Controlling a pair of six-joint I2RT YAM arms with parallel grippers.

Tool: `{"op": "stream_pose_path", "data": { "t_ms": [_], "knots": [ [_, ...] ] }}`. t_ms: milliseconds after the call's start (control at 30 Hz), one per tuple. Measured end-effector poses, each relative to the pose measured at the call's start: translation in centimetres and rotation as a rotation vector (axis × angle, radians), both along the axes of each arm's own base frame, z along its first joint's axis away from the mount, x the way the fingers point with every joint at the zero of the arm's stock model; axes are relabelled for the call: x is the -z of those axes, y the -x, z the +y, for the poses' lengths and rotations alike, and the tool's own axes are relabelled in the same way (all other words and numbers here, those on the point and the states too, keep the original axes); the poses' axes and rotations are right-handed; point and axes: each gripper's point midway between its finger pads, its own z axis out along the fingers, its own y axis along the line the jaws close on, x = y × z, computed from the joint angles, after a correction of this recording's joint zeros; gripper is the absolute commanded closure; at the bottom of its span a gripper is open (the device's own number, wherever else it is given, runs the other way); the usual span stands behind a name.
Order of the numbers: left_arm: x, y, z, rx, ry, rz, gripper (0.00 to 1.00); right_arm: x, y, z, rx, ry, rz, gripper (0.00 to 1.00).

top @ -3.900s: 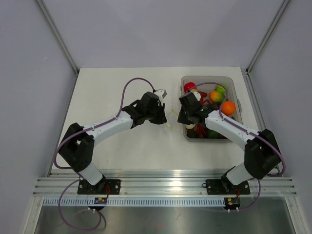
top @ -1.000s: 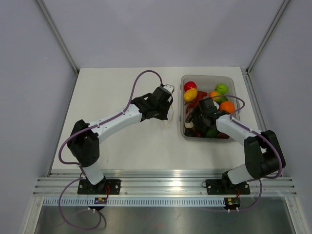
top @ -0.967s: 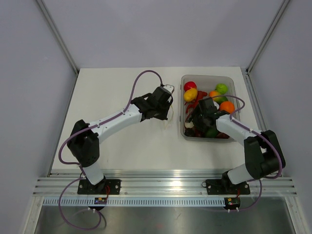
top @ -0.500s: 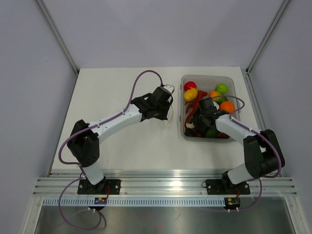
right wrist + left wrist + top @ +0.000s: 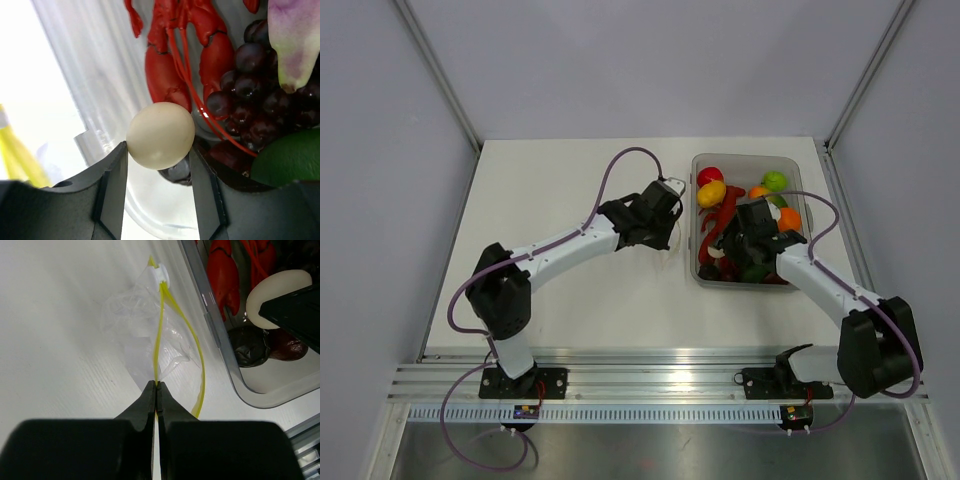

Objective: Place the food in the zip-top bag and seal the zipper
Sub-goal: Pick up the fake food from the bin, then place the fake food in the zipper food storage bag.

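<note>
One zip-top bag (image 5: 135,325), on the table (image 5: 540,200) just beside the bin (image 5: 800,165). Its zipper (image 5: 159,340) runs straight away from the left gripper (image 5: 156,389), slider (image 5: 160,274) farthest, mouth parted. Left arm stretched toward the bin, jaws pinched tight on the zipper. Right arm bent over the bin; right gripper (image 5: 159,155), half-wide, clasps a cream egg (image 5: 160,132).

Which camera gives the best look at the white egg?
The right wrist view: the white egg sits centre frame, close up, pinched in the right tool. The left wrist view shows only part of it, behind that tool. In the top view only a small white patch of it shows at the right fingertips.
</note>
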Motion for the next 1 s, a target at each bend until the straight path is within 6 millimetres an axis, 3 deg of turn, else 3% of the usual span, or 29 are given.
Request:
{"op": "stream_pose_path", "data": {
  "t_ms": [233,400,500,633,767,1000],
  "knots": [
    [0.2,0.2,-0.1,0.005,-0.005,0.005,1.00,-4.9,0.2,0.7,-0.045,-0.022,-0.107,0.62],
    [0.2,0.2,-0.1,0.006,-0.005,0.005,1.00,-10.3,0.4,4.6,-0.148,-0.072,-0.229,0.61],
    [0.2,0.2,-0.2,0.008,-0.003,0.006,1.00,-11.7,1.0,6.7,-0.204,-0.097,-0.259,0.61],
    [-0.2,0.1,-0.4,0.010,0.006,0.003,1.00,-11.1,1.1,8.4,-0.240,-0.114,-0.242,0.61],
    [-0.3,0.2,-0.5,0.015,0.013,0.005,1.00,-9.1,0.7,9.3,-0.248,-0.117,-0.191,0.62],
    [-0.3,0.6,-0.9,0.036,0.031,0.025,1.00,-7.6,0.4,9.7,-0.247,-0.112,-0.161,0.62]
  ]
}}
